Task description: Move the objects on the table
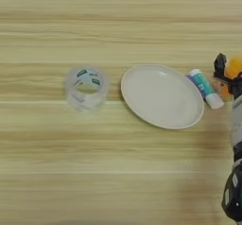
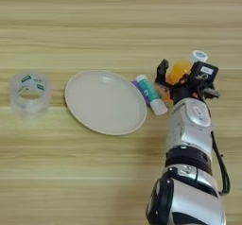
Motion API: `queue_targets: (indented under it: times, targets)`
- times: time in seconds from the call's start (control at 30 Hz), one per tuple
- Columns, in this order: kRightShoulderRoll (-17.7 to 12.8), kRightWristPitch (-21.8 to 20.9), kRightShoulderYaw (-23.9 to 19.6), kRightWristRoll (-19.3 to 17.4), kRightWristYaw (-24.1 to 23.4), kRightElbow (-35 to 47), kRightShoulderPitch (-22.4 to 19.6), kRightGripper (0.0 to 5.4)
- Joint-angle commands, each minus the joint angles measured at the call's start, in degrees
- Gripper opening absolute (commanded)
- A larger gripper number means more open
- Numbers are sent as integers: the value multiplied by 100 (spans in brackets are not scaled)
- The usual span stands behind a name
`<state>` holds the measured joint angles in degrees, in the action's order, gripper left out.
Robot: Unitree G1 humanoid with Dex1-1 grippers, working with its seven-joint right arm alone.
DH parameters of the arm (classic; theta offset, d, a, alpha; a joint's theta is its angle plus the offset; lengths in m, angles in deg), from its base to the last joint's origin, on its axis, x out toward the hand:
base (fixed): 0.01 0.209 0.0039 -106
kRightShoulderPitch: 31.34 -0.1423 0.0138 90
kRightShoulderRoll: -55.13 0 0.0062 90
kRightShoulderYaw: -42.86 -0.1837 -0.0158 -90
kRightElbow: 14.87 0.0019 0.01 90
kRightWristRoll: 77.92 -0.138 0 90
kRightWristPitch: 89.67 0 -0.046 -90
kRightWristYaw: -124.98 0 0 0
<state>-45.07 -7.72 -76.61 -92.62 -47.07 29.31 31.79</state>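
My right gripper (image 2: 182,77) straddles the small orange-drink bottle with white cap (image 2: 181,71), right of centre; black fingers flank it, whether they are clamped I cannot tell. I'd avoid nudging the white-teal glue stick (image 2: 150,94) just left.

In the left eye view the right edge cuts off the orange-drink bottle (image 1: 235,68) and most of the gripper (image 1: 226,77). In the right eye view, the gripper's fingers (image 2: 162,73) and body cover the bottle's lower part. The forearm (image 2: 189,172) runs off the bottom edge.
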Motion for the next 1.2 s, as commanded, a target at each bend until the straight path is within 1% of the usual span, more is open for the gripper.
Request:
queue_targets:
  times: [0.03,0.47,0.57,0.83,1.07,1.2]
  targets:
    - [-363,-181,21,-39,12,180,-534,511]
    - [-387,-209,10,-90,55,94,-572,365]
    - [-383,-201,21,-101,69,95,-580,355]
    - [-366,-247,39,-107,64,227,-560,353]
    - [-341,-471,197,103,-91,1194,-326,353]
    - [-272,-386,252,78,-82,2014,-95,353]
